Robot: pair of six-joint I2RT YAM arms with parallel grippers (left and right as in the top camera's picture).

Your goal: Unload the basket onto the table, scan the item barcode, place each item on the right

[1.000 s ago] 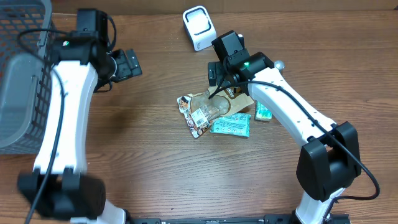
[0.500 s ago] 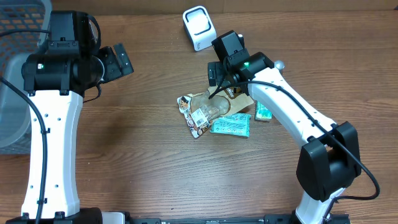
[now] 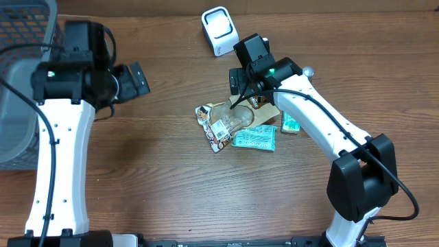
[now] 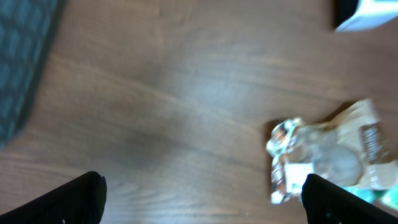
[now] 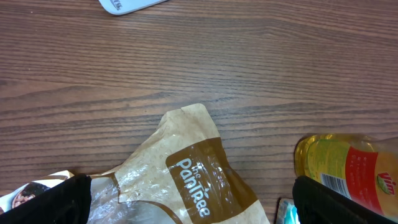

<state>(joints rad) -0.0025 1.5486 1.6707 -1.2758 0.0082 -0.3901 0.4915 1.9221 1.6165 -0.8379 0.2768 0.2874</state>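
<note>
White scanner [image 3: 219, 29], teal packet [image 3: 254, 139]

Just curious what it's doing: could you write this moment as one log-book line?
left jaws: open, empty, over table | right jaws: open, empty, over bag | scanner: untouched

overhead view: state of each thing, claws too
left claw, open, empty, away from the items
right claw, open, empty, over the brown bag
brown bag, lying flat, not gripped
clear packet, flat, white label facing up
teal packet, flat
bottle, on its side, barcode showing
scanner, upright, apart from the items
</note>
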